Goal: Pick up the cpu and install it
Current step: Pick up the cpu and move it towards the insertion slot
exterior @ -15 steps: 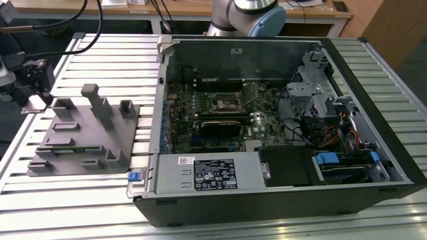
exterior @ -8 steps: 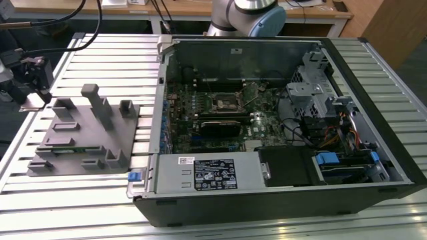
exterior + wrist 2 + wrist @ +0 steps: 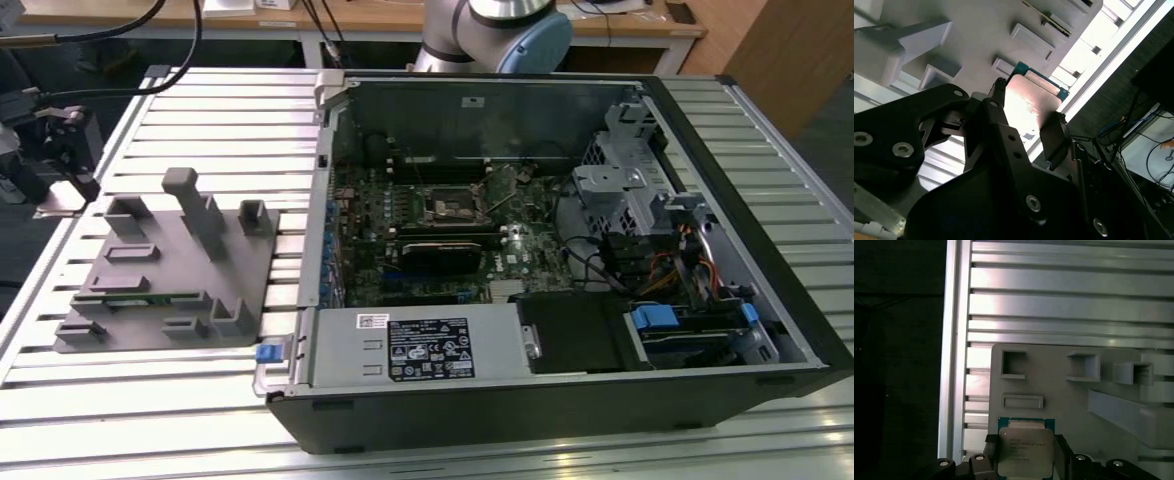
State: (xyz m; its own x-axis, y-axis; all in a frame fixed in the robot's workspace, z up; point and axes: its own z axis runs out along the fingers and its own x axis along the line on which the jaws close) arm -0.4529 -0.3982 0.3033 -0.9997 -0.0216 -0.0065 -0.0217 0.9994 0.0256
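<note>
One cpu [image 3: 1024,452] sits between the two black fingers [image 3: 991,456] of the single gripper [image 3: 1025,460] in the first wrist view. The fingers press on its opposite edges and clamp it, with its silvery top and green border showing. It lies over one grey fixture [image 3: 1064,405], near the edge of the slatted table [image 3: 1054,305]; it does not touch the fixture. In the exterior view, one open computer case [image 3: 534,410] lies at three o'clock from the fixture. The case holds one motherboard [image 3: 374,210] with one socket [image 3: 447,205] at its centre. A metal drive cage [image 3: 621,180] sits at three o'clock from the socket and a labelled box [image 3: 414,345] at six o'clock.
</note>
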